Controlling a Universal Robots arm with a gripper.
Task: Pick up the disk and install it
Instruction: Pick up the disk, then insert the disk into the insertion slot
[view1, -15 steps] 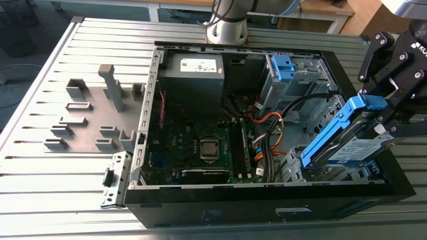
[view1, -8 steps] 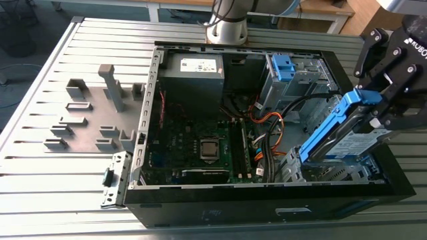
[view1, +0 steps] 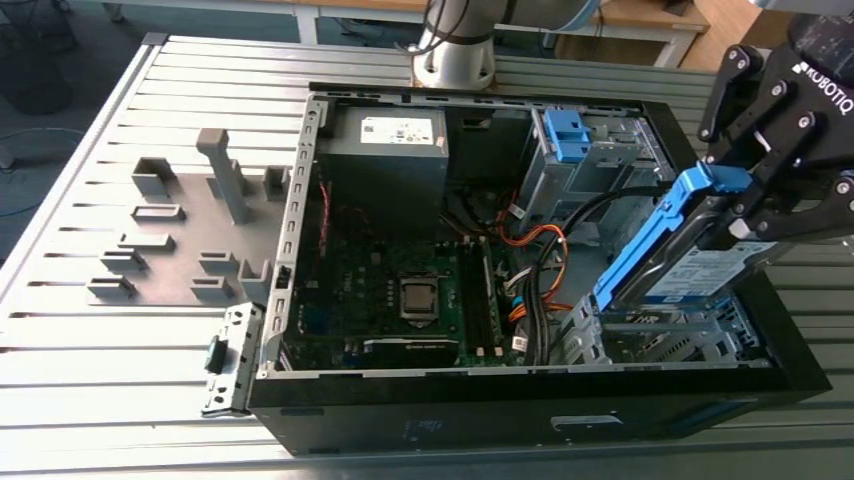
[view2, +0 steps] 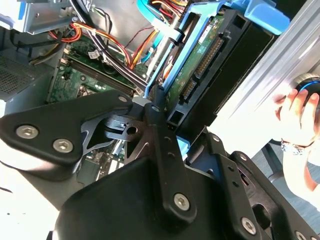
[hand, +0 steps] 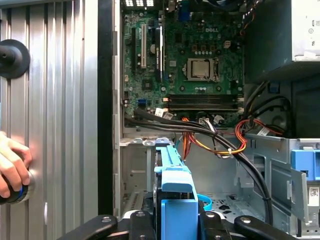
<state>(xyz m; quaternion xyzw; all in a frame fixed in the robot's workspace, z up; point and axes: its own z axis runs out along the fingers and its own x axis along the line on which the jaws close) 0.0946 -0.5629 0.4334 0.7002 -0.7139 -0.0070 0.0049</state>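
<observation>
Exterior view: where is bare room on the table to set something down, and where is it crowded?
Bare table lies at the exterior view's lower left, below the grey fixture plate, and in a strip above that plate. Crowded: the computer case, where cables fill the space beside the disk in the gripper.

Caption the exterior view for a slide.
The gripper holds the blue-framed disk, tilted, over the drive cage of the open computer case.

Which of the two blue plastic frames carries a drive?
The one in the black gripper: its blue frame surrounds a silver hard drive. The small blue plastic clip on the grey metal cage is bare.
</observation>
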